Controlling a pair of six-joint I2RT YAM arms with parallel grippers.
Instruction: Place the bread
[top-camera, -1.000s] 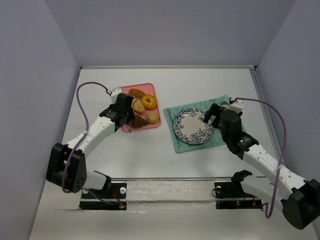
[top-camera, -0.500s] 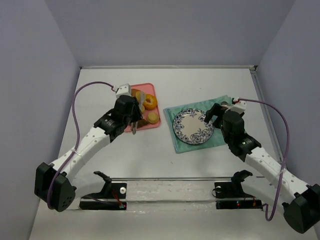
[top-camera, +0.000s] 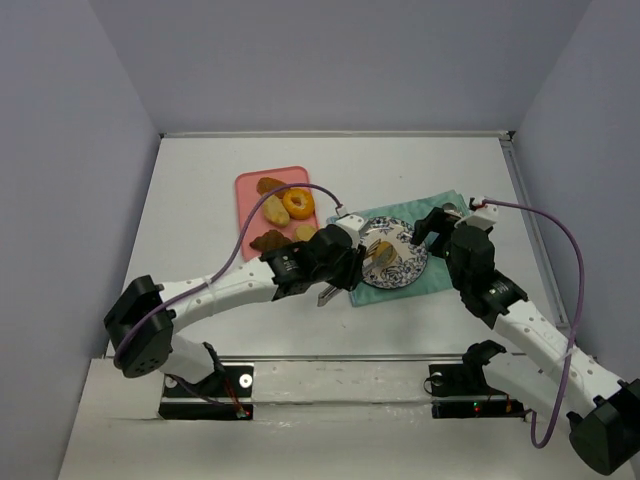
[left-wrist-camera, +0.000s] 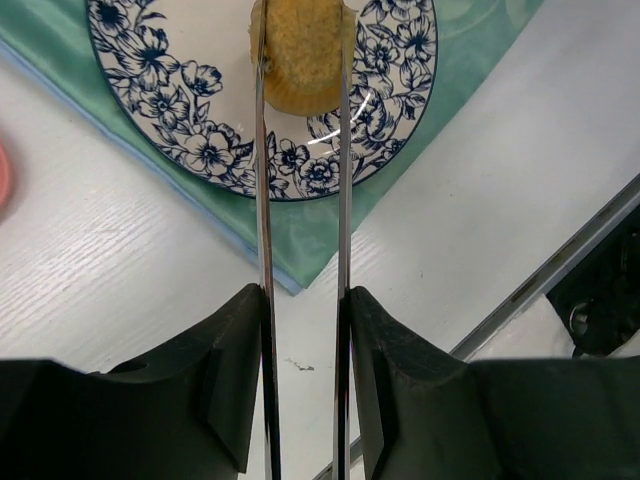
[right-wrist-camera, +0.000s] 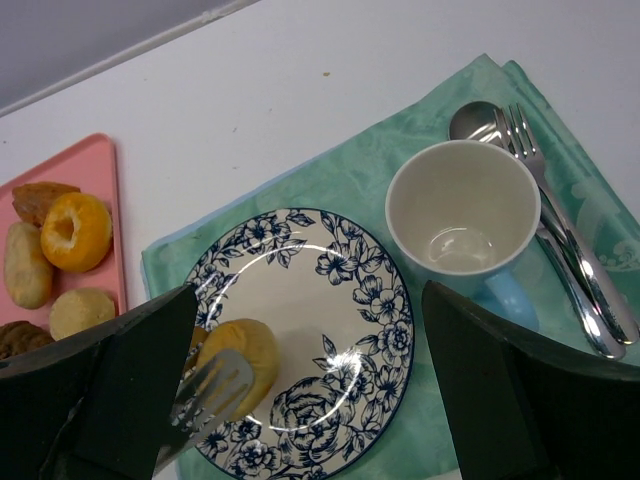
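Observation:
A round golden bread roll (left-wrist-camera: 300, 55) is pinched between the two metal blades of the tongs (left-wrist-camera: 262, 200), over the left part of the blue-flowered plate (left-wrist-camera: 160, 70). My left gripper (left-wrist-camera: 300, 300) is shut on the tongs. In the top view the left gripper (top-camera: 340, 268) is at the plate's (top-camera: 405, 265) left edge, with the roll (top-camera: 378, 250) over it. In the right wrist view the roll (right-wrist-camera: 240, 355) sits low over the plate (right-wrist-camera: 330, 290), and I cannot tell if it touches. My right gripper (right-wrist-camera: 310, 385) is open and empty above the plate; it also shows in the top view (top-camera: 432, 222).
The plate lies on a green cloth (right-wrist-camera: 330, 180) with a white cup (right-wrist-camera: 462, 220) and a spoon and fork (right-wrist-camera: 560, 260) at its right. A pink tray (top-camera: 250, 185) at the back left holds a doughnut (top-camera: 297, 203) and several other pastries.
My left arm has swung right from the pink tray to the plate, carrying the roll in the tongs. The right arm has barely moved.

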